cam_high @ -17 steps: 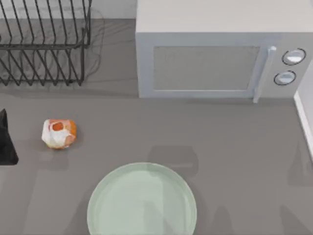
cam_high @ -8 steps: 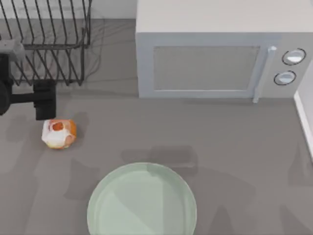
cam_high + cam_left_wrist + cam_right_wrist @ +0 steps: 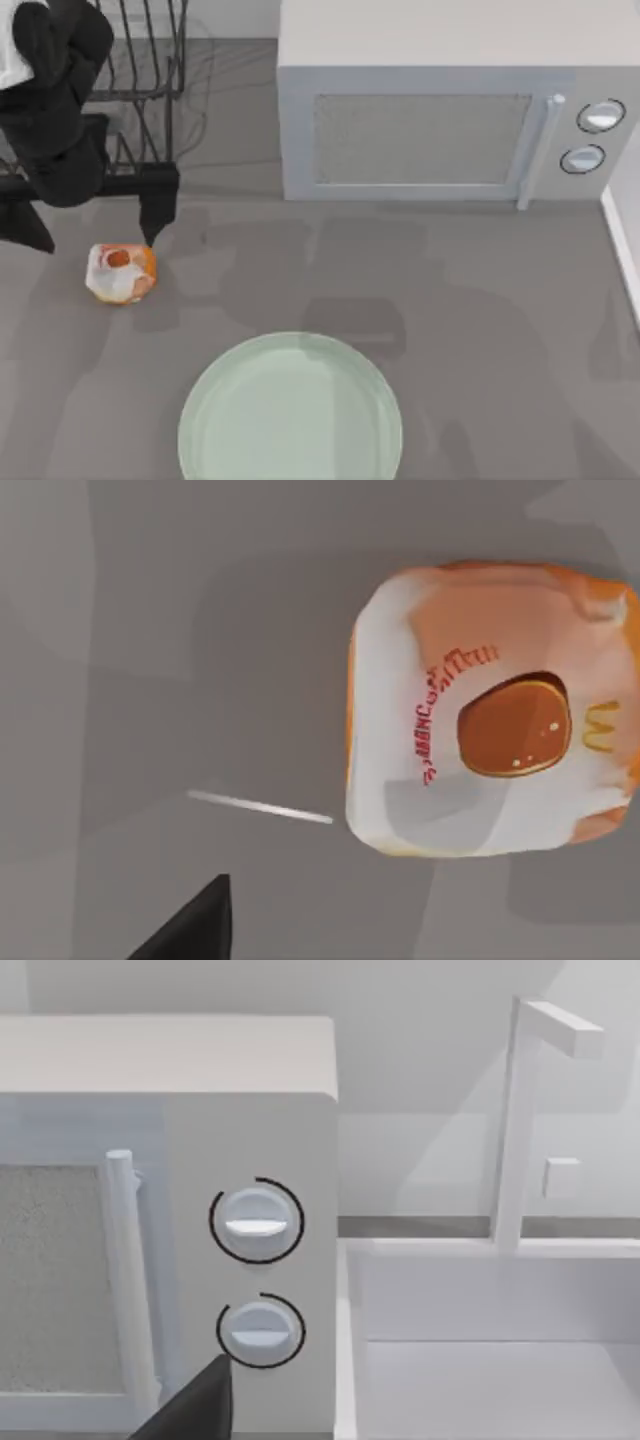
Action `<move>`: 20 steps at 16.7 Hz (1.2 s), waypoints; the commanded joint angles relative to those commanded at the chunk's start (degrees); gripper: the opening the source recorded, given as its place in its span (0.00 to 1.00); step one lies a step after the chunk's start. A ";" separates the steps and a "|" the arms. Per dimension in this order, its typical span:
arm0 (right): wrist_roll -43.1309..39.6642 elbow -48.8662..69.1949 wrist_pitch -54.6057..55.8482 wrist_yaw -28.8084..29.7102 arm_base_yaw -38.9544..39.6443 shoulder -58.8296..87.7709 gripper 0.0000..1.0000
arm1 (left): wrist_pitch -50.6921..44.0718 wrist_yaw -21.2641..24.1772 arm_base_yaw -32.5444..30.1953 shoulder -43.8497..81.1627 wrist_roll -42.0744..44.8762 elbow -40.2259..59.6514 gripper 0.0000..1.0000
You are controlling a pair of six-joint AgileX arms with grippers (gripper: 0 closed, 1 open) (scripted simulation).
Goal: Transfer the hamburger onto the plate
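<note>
On the desk there was one hamburger, one plate, one microwave and one wire rack. The hamburger lay on the left side of the desk, well apart from the plate. The plate was at the near edge, a little left of the middle, and its near part was cut off by the border of the top view.

The left tool was just on the far side of the hamburger, with its two dark fingers spread wide and nothing between them. One finger stood close to the far right corner of the hamburger; the other was partly cut off at the left border. The dark arm covered part of the rack.

In the left wrist view the hamburger showed its red-orange patch and some letters.

For the right tool, I cannot tell if it was wide or narrow.
</note>
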 joint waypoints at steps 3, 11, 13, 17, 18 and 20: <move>0.00 0.00 0.00 0.00 0.00 0.00 1.00 | -2.28 -0.14 -0.45 4.45 -0.61 3.94 1.00; 0.00 0.00 0.00 0.00 0.00 0.00 1.00 | -0.06 -0.15 -0.32 5.72 -0.48 2.56 1.00; 0.00 0.00 0.00 0.00 0.00 0.00 1.00 | 4.38 -0.14 -0.35 7.51 -0.48 0.27 1.00; 0.00 0.00 0.00 0.00 0.00 0.00 1.00 | 12.77 -0.11 -0.41 11.15 -0.50 -4.27 1.00; 0.00 0.00 0.00 0.00 0.00 0.00 1.00 | 13.46 -0.11 -0.42 11.60 -0.51 -4.75 1.00; 0.00 0.00 0.00 0.00 0.00 0.00 1.00 | 13.58 -0.11 -0.43 11.69 -0.51 -4.84 1.00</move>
